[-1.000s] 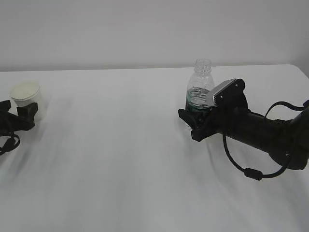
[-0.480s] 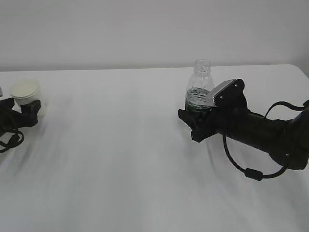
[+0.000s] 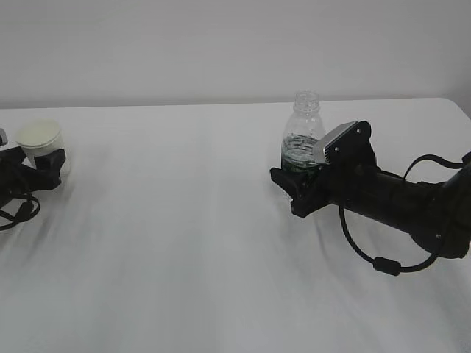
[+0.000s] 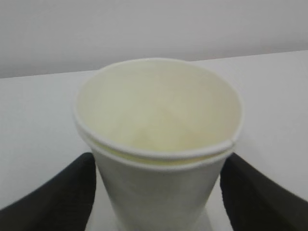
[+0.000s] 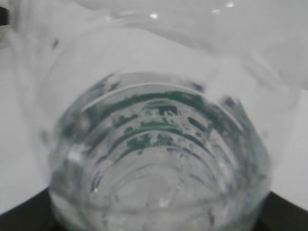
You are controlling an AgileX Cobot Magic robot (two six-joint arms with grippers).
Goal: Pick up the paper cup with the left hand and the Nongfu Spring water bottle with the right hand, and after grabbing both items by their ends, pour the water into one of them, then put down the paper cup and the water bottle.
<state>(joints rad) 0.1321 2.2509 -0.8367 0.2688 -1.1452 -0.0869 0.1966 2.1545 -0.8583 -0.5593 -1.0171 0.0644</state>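
Smooth white table (image 3: pixel 184 243), matte black right hand (image 3: pixel 294 193) with grey block, jaws clamped round the ribbed clear Nongfu Spring water bottle (image 3: pixel 302 140) right of centre, black left hand (image 3: pixel 45 168) at far left, jaws flanking the tapered paper cup (image 4: pixel 159 144), contact unclear

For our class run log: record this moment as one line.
left hand: around paper cup | right hand: around Nongfu Spring water bottle | both upright | pour: not started
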